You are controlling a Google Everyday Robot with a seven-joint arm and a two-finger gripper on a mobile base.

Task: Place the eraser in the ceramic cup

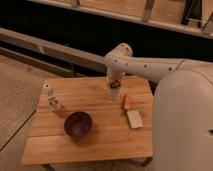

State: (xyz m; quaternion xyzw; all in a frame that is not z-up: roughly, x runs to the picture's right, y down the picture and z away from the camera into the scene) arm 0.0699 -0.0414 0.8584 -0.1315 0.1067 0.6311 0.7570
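Note:
The ceramic cup (114,93) is a small pale white cup standing at the back middle of the wooden table (95,145). My gripper (115,82) points down right over the cup's mouth, well above its rim. A small dark piece with a reddish mark (115,85) shows at the gripper's tip above the cup; it looks like the eraser. I cannot tell whether it is held or lying in the cup.
A dark purple bowl (78,124) sits at the front left of middle. A small white bottle-like figure (51,100) stands at the left. A small orange piece (126,101) and a pale flat block (134,119) lie right of the cup. My white body (185,125) fills the right side.

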